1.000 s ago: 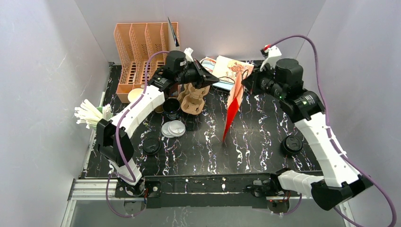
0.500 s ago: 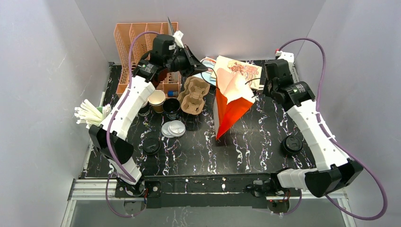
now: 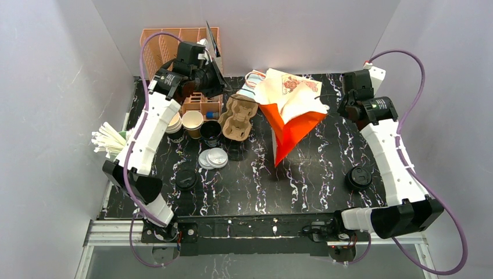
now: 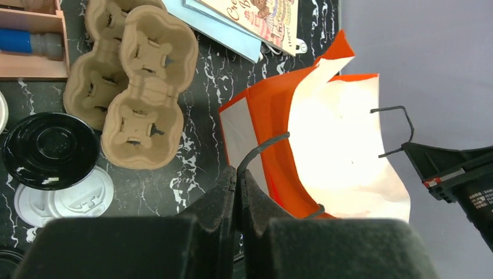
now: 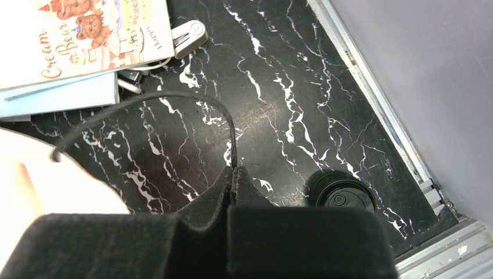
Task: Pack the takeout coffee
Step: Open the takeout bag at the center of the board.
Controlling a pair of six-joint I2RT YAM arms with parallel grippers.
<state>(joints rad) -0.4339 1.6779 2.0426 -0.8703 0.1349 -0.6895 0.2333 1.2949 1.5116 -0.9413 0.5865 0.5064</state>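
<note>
The takeout coffee, a brown kraft cup [image 3: 192, 123] with a white inside, stands upright at the back left, apart from both grippers. An orange paper bag [image 3: 290, 125] with a white lining is held up mid-table, its mouth spread open. My left gripper [image 3: 225, 87] [image 4: 238, 171] is shut on the bag's left black cord handle [image 4: 261, 148]. My right gripper [image 3: 339, 106] [image 5: 232, 170] is shut on the other cord handle [image 5: 174, 96]. The bag [image 4: 325, 151] hangs between the two grippers, narrow end down.
A pulp cup carrier [image 3: 239, 119] and a black cup [image 3: 210, 132] sit beside the kraft cup. White lids [image 3: 213, 158] and black lids [image 3: 186, 179] [image 3: 358, 177] lie on the table. An orange rack [image 3: 165, 49], books [image 3: 290, 81] and wrapped straws [image 3: 110, 139] line the back and left.
Both grippers have drawn apart, the left going back-left and the right going right. The bag went from flat and folded to spread open between them.
</note>
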